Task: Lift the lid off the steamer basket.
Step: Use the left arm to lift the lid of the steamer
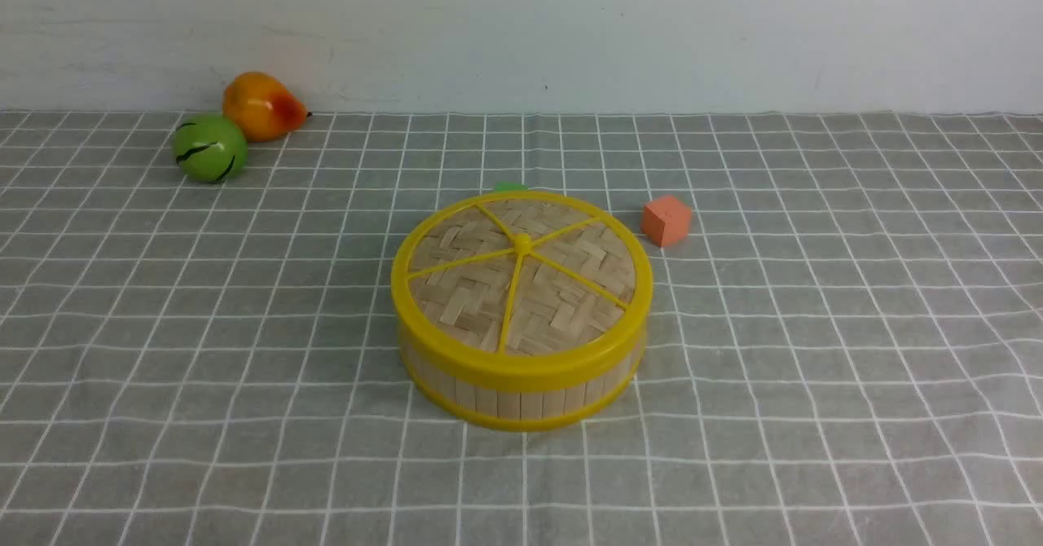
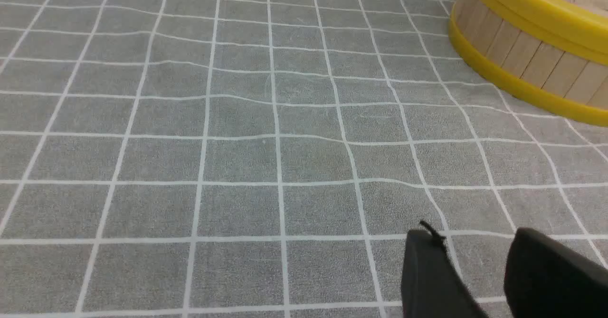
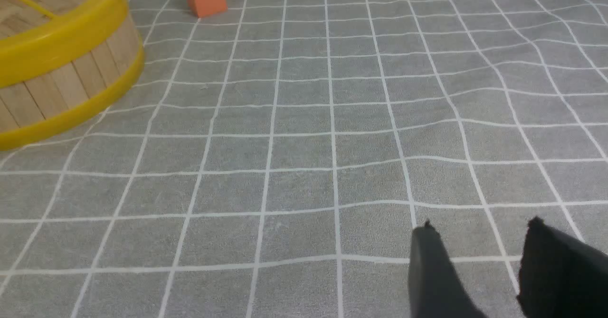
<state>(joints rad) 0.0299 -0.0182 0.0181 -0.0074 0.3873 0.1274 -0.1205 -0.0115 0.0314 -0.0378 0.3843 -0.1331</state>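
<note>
Sitting flat on the steamer basket [image 1: 521, 399], the lid [image 1: 521, 273] is untouched. The left gripper [image 2: 475, 261] and right gripper [image 3: 479, 256] hang over the cloth [image 1: 244, 367], jaws open, holding nothing.

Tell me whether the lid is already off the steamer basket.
No, the lid sits flat on the steamer basket, its yellow rim covering the top of the slat walls in the front view.

You face a matt woven-bamboo lid [image 1: 521, 275] rimmed in glossy yellow plastic, a steamer basket [image 1: 521, 400] of pale wood slats, matt grey cloth [image 1: 204, 326].
</note>
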